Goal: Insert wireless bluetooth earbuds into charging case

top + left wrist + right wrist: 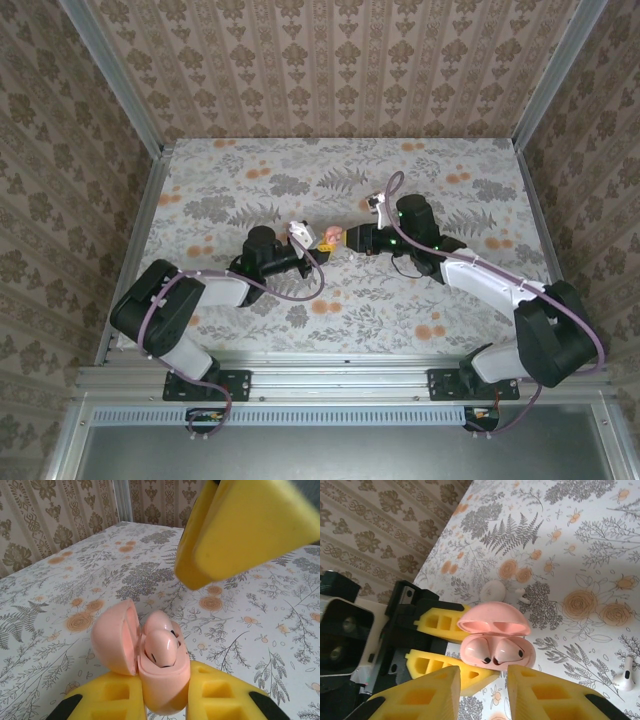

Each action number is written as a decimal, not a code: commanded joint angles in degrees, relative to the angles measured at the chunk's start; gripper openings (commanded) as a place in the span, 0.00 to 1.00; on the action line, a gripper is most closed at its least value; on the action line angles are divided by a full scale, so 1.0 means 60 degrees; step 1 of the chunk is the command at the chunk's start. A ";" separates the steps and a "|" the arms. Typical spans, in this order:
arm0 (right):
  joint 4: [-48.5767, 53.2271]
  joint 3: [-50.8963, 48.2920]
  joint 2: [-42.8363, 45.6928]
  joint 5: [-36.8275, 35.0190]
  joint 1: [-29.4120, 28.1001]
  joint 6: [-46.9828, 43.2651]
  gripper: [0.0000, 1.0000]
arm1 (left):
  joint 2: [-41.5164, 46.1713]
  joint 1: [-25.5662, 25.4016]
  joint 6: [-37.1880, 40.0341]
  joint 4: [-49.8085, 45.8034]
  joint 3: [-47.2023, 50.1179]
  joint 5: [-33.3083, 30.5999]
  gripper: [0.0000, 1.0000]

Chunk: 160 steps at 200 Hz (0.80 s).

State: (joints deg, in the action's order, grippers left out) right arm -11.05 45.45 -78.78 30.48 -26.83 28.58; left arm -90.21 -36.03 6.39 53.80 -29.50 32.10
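- My left gripper [165, 700] is clamped on the open charging case [162, 690]; both earbuds [509, 651] look seated inside.
- My right gripper [482, 690] hangs apart, empty; I judge only closing the lid [495, 617] remains.

The desk [230, 160] is covered by a pale cloth printed with grey ferns, leaves and small orange flowers. It is enclosed on three sides by walls papered in a beige and brown damask pattern: a back wall [340, 60], a left wall [50, 150] and a right wall [600, 150]. Aluminium posts [113, 75] are set at the rear corners, and an aluminium rail [340, 372] is run along the near edge. Everything is lit evenly and softly.
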 commanded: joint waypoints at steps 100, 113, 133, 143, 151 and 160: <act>-0.0389 -0.0207 0.0447 0.0179 0.0062 -0.0424 0.32 | 0.0592 -0.0059 -0.0055 -0.0352 0.0127 0.0216 0.15; -0.0407 -0.0223 0.0489 0.0164 0.0062 -0.0472 0.32 | 0.0622 -0.0059 -0.0082 -0.0396 0.0126 0.0219 0.15; -0.0508 -0.0239 0.0547 0.0164 0.0077 -0.0540 0.32 | 0.0759 -0.0059 -0.0089 -0.0560 0.0126 0.0246 0.15; -0.0533 -0.0264 0.0602 0.0164 0.0088 -0.0583 0.32 | 0.0846 -0.0059 -0.0070 -0.0694 0.0111 0.0246 0.15; -0.0543 -0.0257 0.0645 0.0164 0.0094 -0.0606 0.33 | 0.0922 -0.0059 -0.0044 -0.0798 0.0119 0.0261 0.15; -0.0556 -0.0252 0.0699 0.0164 0.0106 -0.0656 0.33 | 0.1031 -0.0059 -0.0026 -0.0897 0.0125 0.0260 0.15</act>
State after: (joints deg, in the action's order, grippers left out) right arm -12.56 44.51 -76.60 30.48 -26.61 26.65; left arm -86.78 -36.03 6.37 50.43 -29.23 32.32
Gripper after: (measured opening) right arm 0.326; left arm 0.180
